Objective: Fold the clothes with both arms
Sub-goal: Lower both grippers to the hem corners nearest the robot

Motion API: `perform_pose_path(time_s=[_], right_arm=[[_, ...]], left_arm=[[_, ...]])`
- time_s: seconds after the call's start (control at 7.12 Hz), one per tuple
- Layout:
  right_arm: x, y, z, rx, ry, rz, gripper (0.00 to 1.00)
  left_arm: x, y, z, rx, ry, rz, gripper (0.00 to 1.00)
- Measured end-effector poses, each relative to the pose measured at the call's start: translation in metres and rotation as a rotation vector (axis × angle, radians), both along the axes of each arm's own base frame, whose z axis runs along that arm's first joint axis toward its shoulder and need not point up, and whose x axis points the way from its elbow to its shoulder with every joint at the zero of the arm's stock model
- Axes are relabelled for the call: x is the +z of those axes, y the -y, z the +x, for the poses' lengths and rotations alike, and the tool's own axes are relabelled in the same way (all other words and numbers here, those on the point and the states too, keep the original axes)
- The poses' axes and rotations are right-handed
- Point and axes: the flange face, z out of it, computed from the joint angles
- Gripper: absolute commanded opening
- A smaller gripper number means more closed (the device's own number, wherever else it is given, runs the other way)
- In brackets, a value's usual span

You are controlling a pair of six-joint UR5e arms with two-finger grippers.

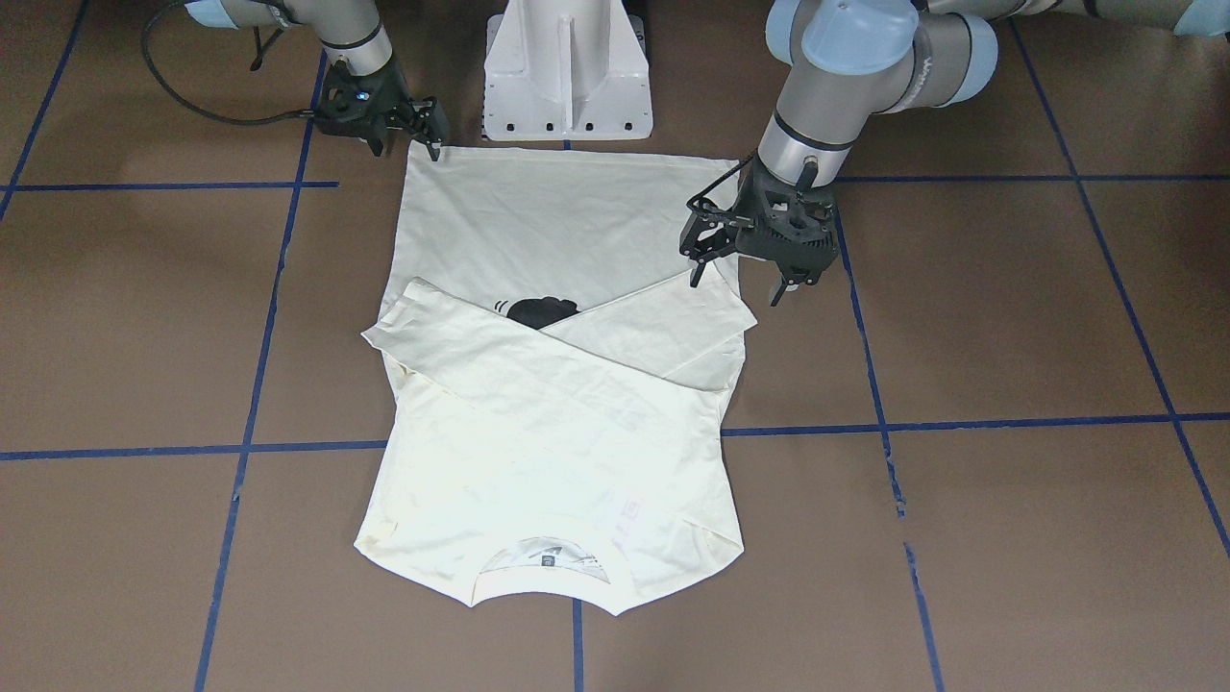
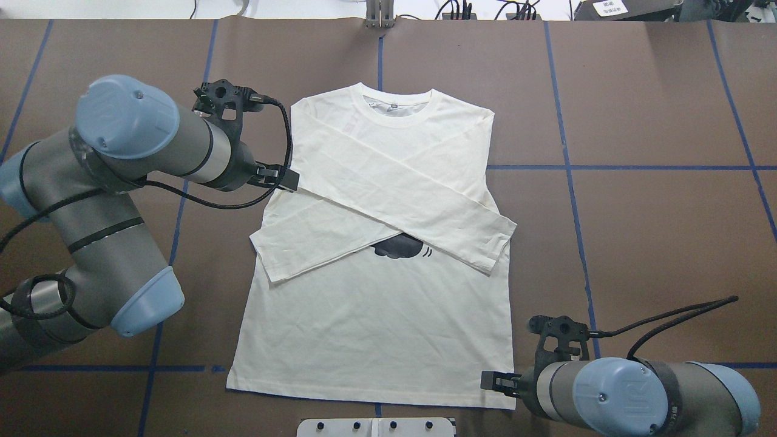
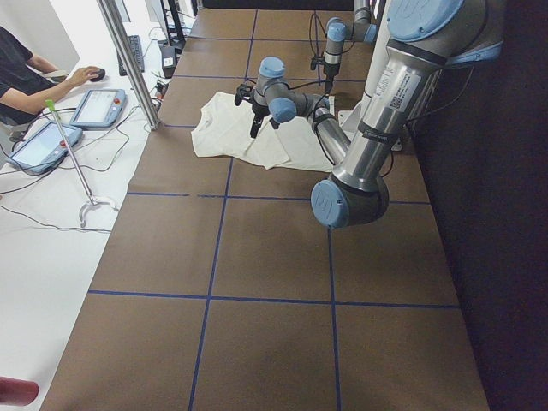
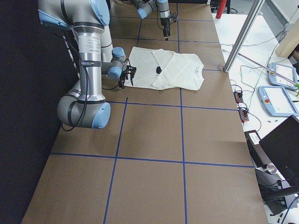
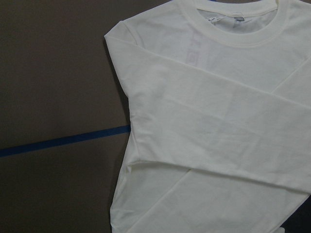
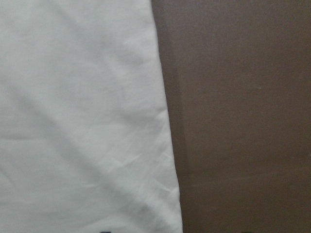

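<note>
The cream long-sleeved shirt (image 2: 376,315) lies flat and face up, collar (image 2: 400,109) at the far side, hem toward the robot. Both sleeves are folded across the chest and cross; a bit of the black cat print (image 2: 397,247) shows below them. My left gripper (image 1: 738,284) is open and empty, hovering at the shirt's left edge beside the folded sleeve. My right gripper (image 1: 408,146) is open and low at the hem's right corner (image 2: 507,400). The left wrist view shows the shoulder and collar (image 5: 233,34). The right wrist view shows the shirt's side edge (image 6: 165,121).
The white pedestal base (image 1: 567,77) stands just behind the hem. Blue tape lines (image 1: 961,423) cross the brown table. In the exterior left view an operator (image 3: 26,77) sits at a side desk with tablets, and a metal pole (image 3: 128,60) stands at the table's edge.
</note>
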Motion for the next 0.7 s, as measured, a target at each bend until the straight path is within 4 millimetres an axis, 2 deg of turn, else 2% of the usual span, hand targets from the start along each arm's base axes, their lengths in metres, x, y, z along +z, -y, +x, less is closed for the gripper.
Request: perform_pose_path(time_s=[0.42,0.7], right_arm=[[0.0004,-0.0028,-0.0103,-0.009,-0.003,-0.004,0.42],[0.0006,-0.0041,-0.0114,-0.014,-0.003,-0.008,0.10]], left_arm=[[-0.0005,-0.0011,0.0013,0.002,-0.001,0.000,1.00],[-0.0017,-0.0016,0.0019,0.003,-0.003,0.000,1.00]])
